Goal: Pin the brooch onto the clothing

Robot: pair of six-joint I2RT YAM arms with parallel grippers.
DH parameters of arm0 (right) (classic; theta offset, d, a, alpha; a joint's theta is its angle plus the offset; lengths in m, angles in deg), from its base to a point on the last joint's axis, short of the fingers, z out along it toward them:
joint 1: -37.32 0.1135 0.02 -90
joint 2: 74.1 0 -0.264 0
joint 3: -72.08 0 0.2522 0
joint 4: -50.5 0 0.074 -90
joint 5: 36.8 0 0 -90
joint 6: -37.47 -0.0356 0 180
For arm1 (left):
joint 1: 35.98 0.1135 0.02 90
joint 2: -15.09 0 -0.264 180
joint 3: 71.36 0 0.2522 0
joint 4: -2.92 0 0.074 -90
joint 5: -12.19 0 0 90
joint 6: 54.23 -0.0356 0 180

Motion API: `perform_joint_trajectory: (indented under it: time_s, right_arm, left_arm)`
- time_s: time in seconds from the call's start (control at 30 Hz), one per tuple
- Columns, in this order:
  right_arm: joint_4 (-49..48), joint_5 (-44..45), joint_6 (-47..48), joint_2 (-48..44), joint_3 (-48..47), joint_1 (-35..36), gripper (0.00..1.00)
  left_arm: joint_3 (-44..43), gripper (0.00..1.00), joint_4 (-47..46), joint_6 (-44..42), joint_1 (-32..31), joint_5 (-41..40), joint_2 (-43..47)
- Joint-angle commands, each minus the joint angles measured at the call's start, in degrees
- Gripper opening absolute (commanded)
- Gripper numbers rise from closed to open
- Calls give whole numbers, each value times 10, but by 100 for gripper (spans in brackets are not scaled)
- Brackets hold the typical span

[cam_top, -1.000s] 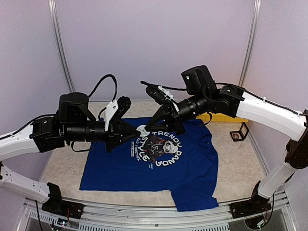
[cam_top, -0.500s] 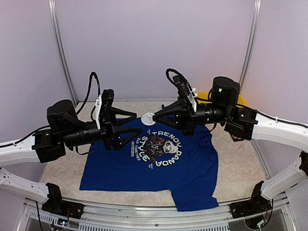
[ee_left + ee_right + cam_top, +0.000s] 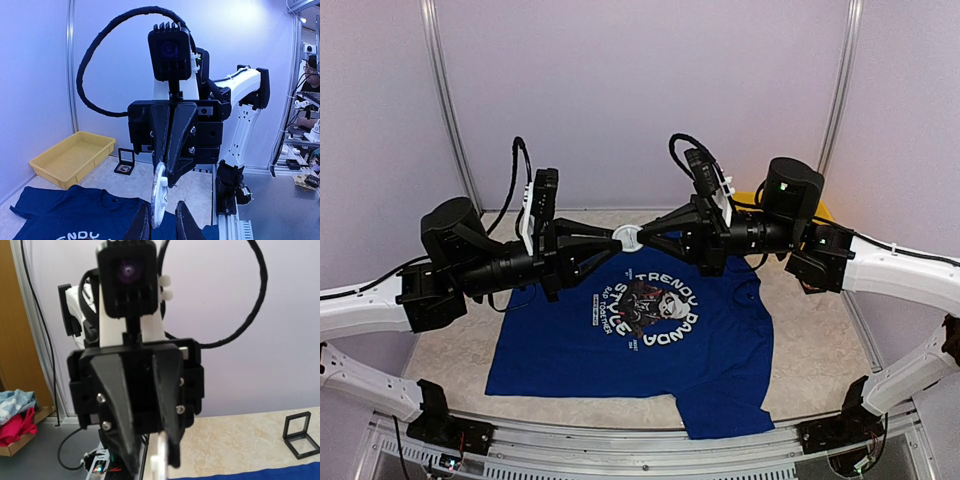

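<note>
Brooch hangs above the T-shirt, pinched in the closed right gripper; the left gripper flanks its edge, grip unclear.

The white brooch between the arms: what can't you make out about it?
- Brooch design and pin: too small in top view, edge-on in left wrist view, blurred, cut by the bottom edge in right wrist view.
- Whether the left tool touches it: dark, tight gap in left wrist view.
</note>
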Motion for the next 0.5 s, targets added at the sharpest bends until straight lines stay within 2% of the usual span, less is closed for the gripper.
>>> perform_joint_trajectory:
  time_s: [0.0, 0.1, 0.3, 0.4, 0.47]
  right_arm:
    - [-16, -1, -5, -13, 8, -3, 0]
    - [-16, -1, -6, -13, 8, -3, 0]
    - [-5, -7, 1, -15, 5, -3, 0]
    - [-2, -10, 4, -14, 2, -3, 0]
    - [-2, -12, 5, -13, 2, -2, 0]
  left_arm:
    - [-21, 12, -16, 4, -1, 5, -7]
    - [-27, 9, -7, 2, -1, 11, -14]
    - [-24, 14, 9, -10, 0, 4, -11]
    - [-24, 0, 9, -9, 0, 7, -8]
    - [-26, 0, 9, -5, 0, 15, -13]
